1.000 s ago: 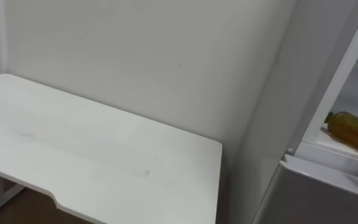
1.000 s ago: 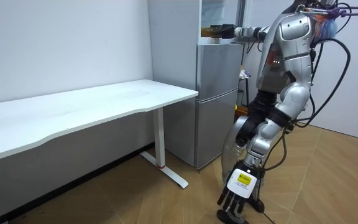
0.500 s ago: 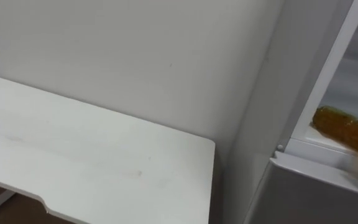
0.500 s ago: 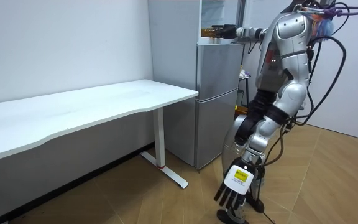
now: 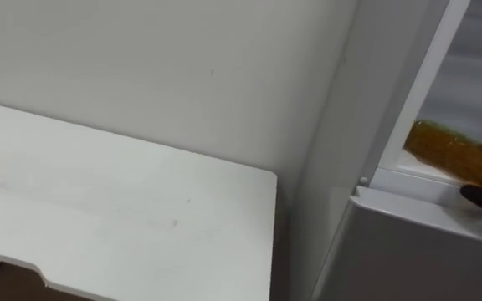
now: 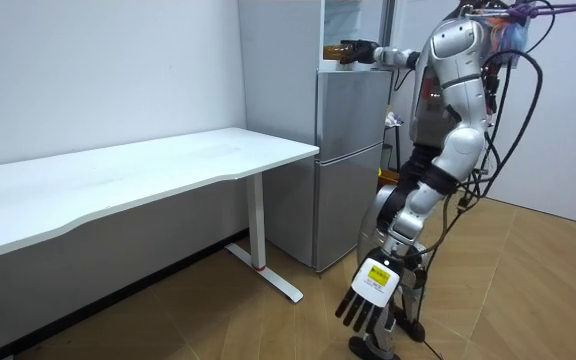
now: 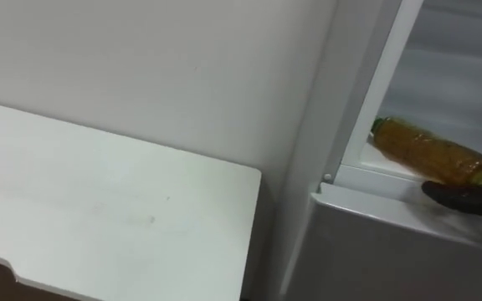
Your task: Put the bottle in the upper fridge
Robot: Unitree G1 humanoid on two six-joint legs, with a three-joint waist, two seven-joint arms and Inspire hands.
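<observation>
An amber bottle [image 7: 425, 150] lies on its side on the floor of the open upper fridge compartment [image 7: 366, 180], just inside the white frame. My right hand [image 7: 469, 194] reaches in from the right, its black fingers open at the bottle's near end. The room view has the same bottle [image 6: 340, 48] at the end of my outstretched right arm, above the grey lower fridge door [image 6: 348, 160]. My left hand [image 6: 363, 300] hangs low by my legs with straight fingers. I stand right in front of the fridge.
A white desk [image 5: 99, 209] stands against the wall left of the fridge, its corner close to the fridge's side. In the room view the desk [image 6: 148, 170] runs along the wall on white legs. Wooden floor lies behind me.
The eye view has shifted right, towards the fridge. My body has straightened closer to the fridge, and my hanging left hand has swung to the room view's left. The bottle stays on the fridge floor.
</observation>
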